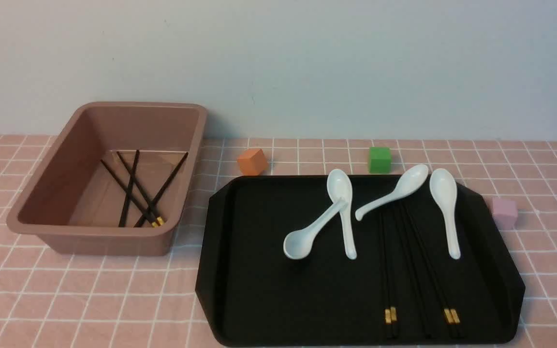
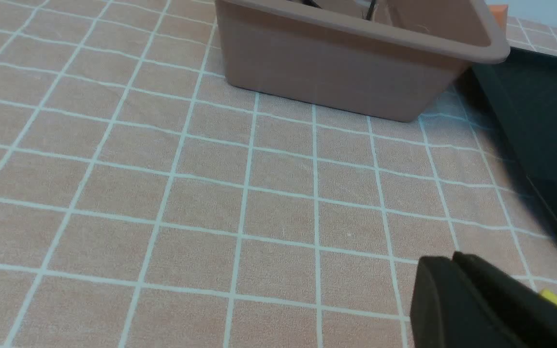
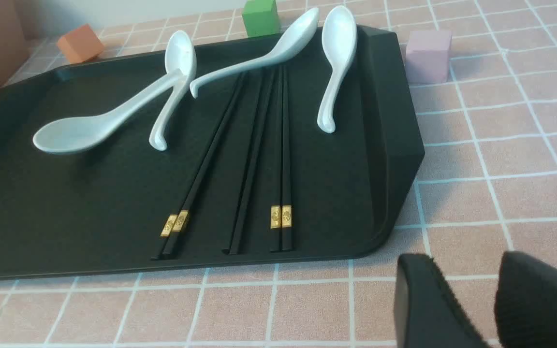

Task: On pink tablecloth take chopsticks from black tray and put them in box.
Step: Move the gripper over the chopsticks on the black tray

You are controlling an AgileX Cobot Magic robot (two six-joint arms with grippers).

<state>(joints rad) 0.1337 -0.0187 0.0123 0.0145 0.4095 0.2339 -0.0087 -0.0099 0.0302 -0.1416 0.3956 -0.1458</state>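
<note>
Quick status from my end. The chopsticks I'm after lie on the right half of the black tray, six of them in three close pairs. Their long axis runs straight away from me: thick ends at the tray's near rim, thin tips up at the far side, where one white spoon lies across them.

My right gripper is clearly the nearer one. It hangs over the pink tablecloth just off the tray's near right corner, fingers apart and holding nothing. So the sticks sit forward and to my left of it, with the thick ends closest.

My left gripper is over bare cloth by the box. Only a corner of it shows, but the fingers look pressed together with nothing between them.

The front view shows neither gripper, and the chopsticks nearly vanish black-on-black there, apart from their gold bands. The right wrist view separates the pairs nicely, and shows no gold on the middle pair. Only the front view looks down into the box, where some crossed sticks already lie. The left wrist view mostly gets its outer wall.

I'd grab near the thick ends, well clear of that spoon.
</note>
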